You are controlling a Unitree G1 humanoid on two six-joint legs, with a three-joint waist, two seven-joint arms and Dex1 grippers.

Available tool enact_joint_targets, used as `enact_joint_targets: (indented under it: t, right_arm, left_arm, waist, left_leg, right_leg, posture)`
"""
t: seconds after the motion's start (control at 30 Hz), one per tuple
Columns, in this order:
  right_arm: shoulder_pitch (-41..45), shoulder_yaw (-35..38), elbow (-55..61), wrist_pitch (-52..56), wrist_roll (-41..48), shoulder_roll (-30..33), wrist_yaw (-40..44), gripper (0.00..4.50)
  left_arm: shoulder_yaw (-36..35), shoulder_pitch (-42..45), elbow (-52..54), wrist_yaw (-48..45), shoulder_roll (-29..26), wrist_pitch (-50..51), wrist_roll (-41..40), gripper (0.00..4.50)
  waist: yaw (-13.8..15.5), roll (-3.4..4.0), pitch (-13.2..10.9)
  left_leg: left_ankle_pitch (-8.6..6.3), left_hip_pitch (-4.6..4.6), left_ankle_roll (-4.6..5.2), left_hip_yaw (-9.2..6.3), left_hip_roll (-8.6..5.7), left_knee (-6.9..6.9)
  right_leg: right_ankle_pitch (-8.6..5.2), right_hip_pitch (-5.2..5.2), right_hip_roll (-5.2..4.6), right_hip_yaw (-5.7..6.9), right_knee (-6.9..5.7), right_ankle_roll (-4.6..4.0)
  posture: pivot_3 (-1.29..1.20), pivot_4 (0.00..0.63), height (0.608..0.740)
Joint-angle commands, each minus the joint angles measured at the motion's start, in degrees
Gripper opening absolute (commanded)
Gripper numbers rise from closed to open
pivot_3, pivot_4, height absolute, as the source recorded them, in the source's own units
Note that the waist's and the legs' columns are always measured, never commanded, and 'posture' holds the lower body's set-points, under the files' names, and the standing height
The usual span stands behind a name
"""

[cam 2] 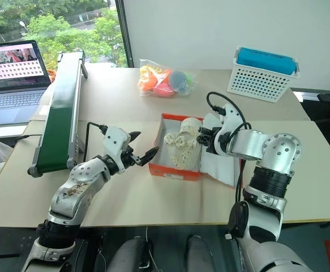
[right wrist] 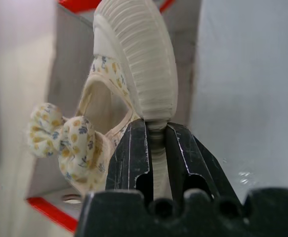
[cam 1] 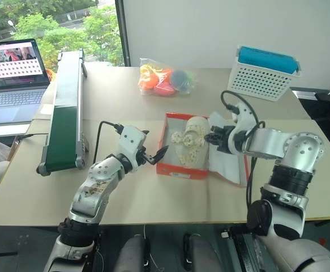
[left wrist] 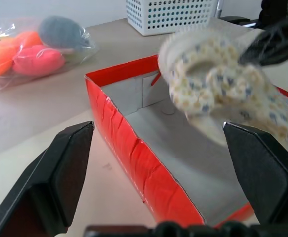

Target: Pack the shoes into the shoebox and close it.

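The right gripper (cam 1: 214,137) is clamped on the ribbed sole of 1 cream shoe (cam 1: 188,144) and holds it tilted over the open red shoebox (cam 1: 179,168). The left gripper (cam 1: 154,156) is spread wide and holds nothing, just beside the box's near left wall. The box sits on a beige table (cam 1: 153,198). Behind it lie a clear bag of coloured items (cam 1: 165,79), a white basket (cam 1: 262,79), a green conveyor (cam 1: 63,113) and a laptop (cam 1: 12,79) by the window.
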State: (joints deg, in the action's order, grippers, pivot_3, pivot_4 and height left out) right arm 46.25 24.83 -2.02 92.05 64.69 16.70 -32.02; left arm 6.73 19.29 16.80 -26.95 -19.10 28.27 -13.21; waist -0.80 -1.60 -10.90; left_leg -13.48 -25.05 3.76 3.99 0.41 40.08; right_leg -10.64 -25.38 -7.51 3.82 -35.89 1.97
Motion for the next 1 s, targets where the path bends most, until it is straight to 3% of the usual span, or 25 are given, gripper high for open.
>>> enact_joint_targets:
  t: [0.03,0.2,0.4,0.43,0.7,0.83,1.0]
  right_arm:
    - [0.7,-3.1,1.9,0.5,0.8,3.2,-0.4,0.15]
    - [2.6,-7.4,0.9,0.5,-2.5,5.6,0.2,0.15]
    - [2.8,-7.6,0.9,0.5,-5.2,3.7,1.4,0.15]
    - [2.8,-6.9,1.1,0.5,-5.6,3.0,1.5,1.07]
    - [5.4,-5.5,1.5,0.5,-9.2,-0.4,2.6,3.68]
    - [8.4,-7.5,5.4,0.0,-12.0,-0.6,5.7,3.68]
    - [10.3,-17.2,12.7,-6.4,-18.0,4.9,14.2,3.68]
  left_arm:
    - [0.8,-0.3,2.1,-1.6,-0.8,-2.1,0.5,4.46]
    - [0.6,-0.7,2.3,-2.0,-1.3,-2.3,0.6,4.46]
    - [0.7,-0.8,2.6,-1.7,-1.1,-2.1,0.8,4.46]
    - [0.7,-0.9,2.7,-1.7,-1.1,-2.1,0.8,4.5]
    - [0.2,-0.8,2.6,-1.7,-1.4,-2.3,1.1,4.5]
    - [-2.9,0.6,0.0,1.8,-0.3,-3.2,2.1,4.5]
    - [-10.7,4.4,-5.1,13.3,3.0,-4.2,4.6,4.5]
  waist:
    - [0.0,0.01,0.0]
    - [0.1,0.01,0.0]
    - [0.1,0.01,0.0]
    - [0.1,0.01,0.0]
    - [0.2,0.01,0.0]
    - [0.1,0.02,0.0]
    - [0.1,0.03,0.0]
  left_leg:
    - [0.0,-0.01,0.0,0.0,0.0,0.0]
    - [0.0,0.0,0.0,0.0,0.01,0.02]
    - [0.0,-0.01,0.0,0.0,0.02,0.02]
    - [0.0,-0.01,0.0,0.0,0.02,0.02]
    - [0.0,-0.01,0.01,0.0,0.01,0.03]
    - [0.0,-0.01,0.0,0.0,0.02,0.02]
    - [0.0,-0.01,0.01,-0.02,0.01,0.03]
  right_leg:
    - [0.0,-0.01,0.0,0.0,-0.01,0.0]
    - [0.0,0.0,0.0,0.01,0.0,0.0]
    - [0.0,-0.01,0.0,0.01,0.01,0.0]
    - [0.0,0.0,0.0,0.01,0.01,0.0]
    - [0.0,0.0,0.0,0.02,0.01,0.01]
    - [0.0,-0.03,0.0,0.02,0.0,0.0]
    - [0.0,-0.06,0.01,0.02,-0.02,0.01]
  posture:
    - [0.0,0.15,0.708]
    - [0.0,0.15,0.708]
    - [0.0,0.15,0.708]
    - [0.0,0.15,0.708]
    - [0.0,0.15,0.708]
    - [0.0,0.15,0.708]
    - [0.0,0.15,0.708]
